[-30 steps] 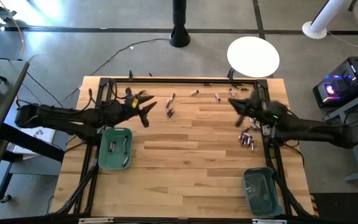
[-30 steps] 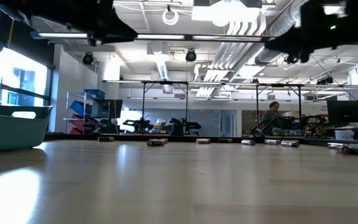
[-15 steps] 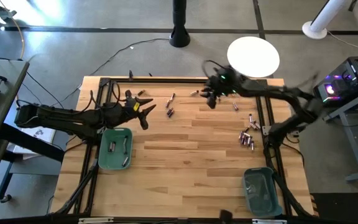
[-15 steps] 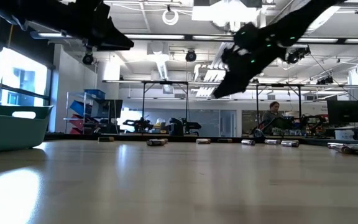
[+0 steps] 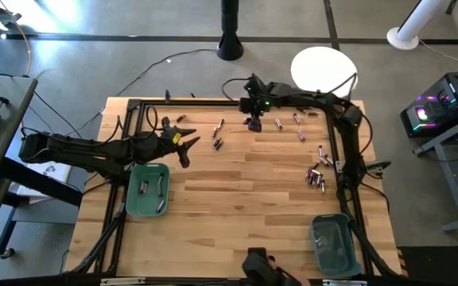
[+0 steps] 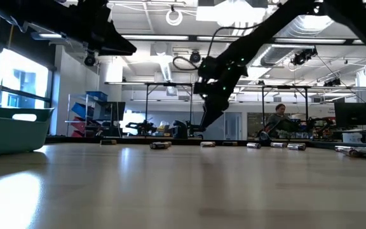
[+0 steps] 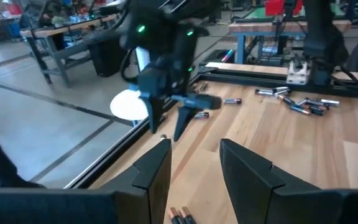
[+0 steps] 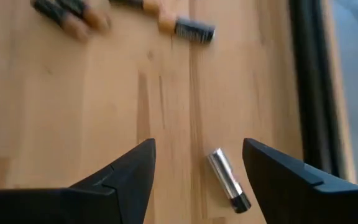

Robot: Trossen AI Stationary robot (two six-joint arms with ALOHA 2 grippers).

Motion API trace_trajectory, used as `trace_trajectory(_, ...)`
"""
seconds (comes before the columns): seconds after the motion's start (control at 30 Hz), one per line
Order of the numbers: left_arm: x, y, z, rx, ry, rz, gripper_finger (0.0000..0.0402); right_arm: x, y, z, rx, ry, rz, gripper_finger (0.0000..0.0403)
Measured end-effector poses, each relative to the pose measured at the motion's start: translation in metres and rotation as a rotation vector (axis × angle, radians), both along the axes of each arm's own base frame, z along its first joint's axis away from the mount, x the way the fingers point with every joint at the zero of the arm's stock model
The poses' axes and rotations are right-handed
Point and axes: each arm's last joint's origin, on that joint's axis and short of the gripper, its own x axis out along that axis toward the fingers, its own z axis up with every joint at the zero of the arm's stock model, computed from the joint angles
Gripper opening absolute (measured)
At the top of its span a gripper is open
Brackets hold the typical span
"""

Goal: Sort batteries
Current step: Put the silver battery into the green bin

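High view: wooden table [image 5: 237, 206] with batteries [image 5: 316, 176] scattered along the far edge and clustered at the right side. Right gripper [image 5: 253, 121] stretched to the far edge, hanging over a silvery battery [image 5: 249, 118] lying there. Left gripper [image 5: 188, 145] poised over the left part of the table, just beyond the left teal bin [image 5: 147, 190], a few batteries lying inside that bin. Second teal bin [image 5: 332, 242] at the near right corner. Pair of batteries [image 5: 217, 144] just right of the left gripper.

Low view: right gripper [image 6: 207, 117] lowered close above the far row of batteries [image 6: 160, 145], not touching the tabletop. Left arm high at upper left. Rim of the left teal bin [image 6: 11, 130] at the left edge. Person seated far back in the room.

Left wrist view: left fingers [image 7: 244, 169] parted, nothing between them. Right gripper [image 7: 169, 121] ahead, prongs spread, tips pointing down at the table edge. Batteries [image 7: 300, 102] strewn farther off.

Right wrist view: right fingers [image 8: 122, 173] spread wide, empty. Silvery battery [image 8: 227, 179] lying on the wood between the tips, nearer one finger, untouched. More batteries [image 8: 188, 28] beyond, blurred.
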Motion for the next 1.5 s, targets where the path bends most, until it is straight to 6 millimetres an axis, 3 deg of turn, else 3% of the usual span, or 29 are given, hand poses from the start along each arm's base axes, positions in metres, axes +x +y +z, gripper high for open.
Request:
trace_trajectory(0.3, 0.0, 0.0, -0.001, -0.003, 0.01, -0.016, 0.0129, 0.01, -0.013, -0.032, 0.045, 0.178, -0.015, 0.0217)
trace_trajectory(0.57, 0.0, 0.0, -0.001, -0.002, 0.012, -0.016, 0.0129, 0.006, -0.016, -0.046, 0.049, 0.244, -0.028, 0.01)
trace_trajectory(0.77, 0.0, 0.0, -0.001, -0.003, 0.011, -0.016, 0.0129, 0.004, -0.014, -0.028, 0.061, 0.217, -0.097, 0.0044)
trace_trajectory(0.9, 0.0, 0.0, -0.001, -0.005, 0.01, -0.015, 0.0129, -0.003, -0.017, 0.009, 0.084, 0.152, -0.247, 0.0057)
trace_trajectory(0.97, 0.0, 0.0, -0.001, -0.01, 0.009, -0.014, 0.0129, -0.013, -0.021, 0.016, 0.111, 0.168, -0.306, 0.0082)
trace_trajectory(1.2, 0.0, 0.0, -0.001, -0.011, 0.01, -0.014, 0.0129, -0.052, -0.052, 0.008, 0.184, 0.263, -0.541, 0.0173)
trace_trajectory(1.33, 0.0, 0.0, -0.001, -0.011, 0.009, -0.014, 0.0129, -0.061, -0.065, -0.01, 0.218, 0.295, -0.585, 0.0182)
trace_trajectory(1.5, 0.0, 0.0, -0.001, -0.011, 0.009, -0.013, 0.0129, -0.055, -0.063, -0.026, 0.231, 0.328, -0.558, 0.0183)
